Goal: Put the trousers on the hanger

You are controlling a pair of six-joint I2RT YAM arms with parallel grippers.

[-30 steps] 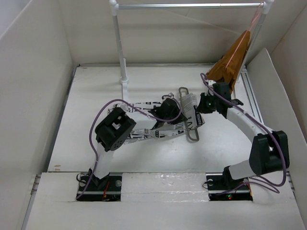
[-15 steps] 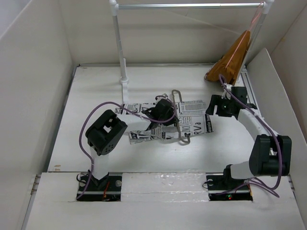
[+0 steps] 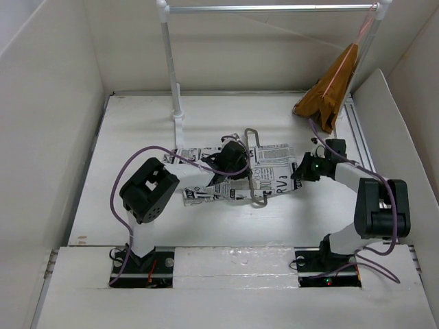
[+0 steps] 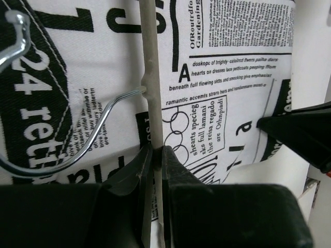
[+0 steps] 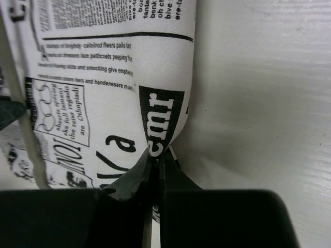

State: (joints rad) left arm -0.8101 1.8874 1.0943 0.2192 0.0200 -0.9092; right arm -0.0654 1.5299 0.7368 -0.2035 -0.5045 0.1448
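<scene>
The trousers (image 3: 274, 168), white with black newspaper print, lie flat on the table, passed through the hanger (image 3: 254, 179), a thin grey wire one lying across them. My left gripper (image 3: 236, 164) is shut on the hanger's straight wire (image 4: 151, 62), with its curved hook wire to the left; its jaws (image 4: 156, 155) pinch the wire over the printed cloth (image 4: 227, 77). My right gripper (image 3: 302, 171) is shut on the trousers' right folded edge (image 5: 160, 113), low at the table; the jaws (image 5: 158, 157) grip the cloth. The hanger wire (image 5: 20, 108) shows at the left of the right wrist view.
A clothes rail (image 3: 274, 8) on a white post (image 3: 171, 62) spans the back. An orange-brown garment (image 3: 329, 89) on a pinkish hanger hangs at its right end. White walls enclose the table; a metal track (image 3: 357, 130) runs along the right side.
My right gripper has pulled the trousers' end rightward from a bunch at the hanger and lowered it, so the cloth now lies spread flat. The left gripper has stayed on the hanger.
</scene>
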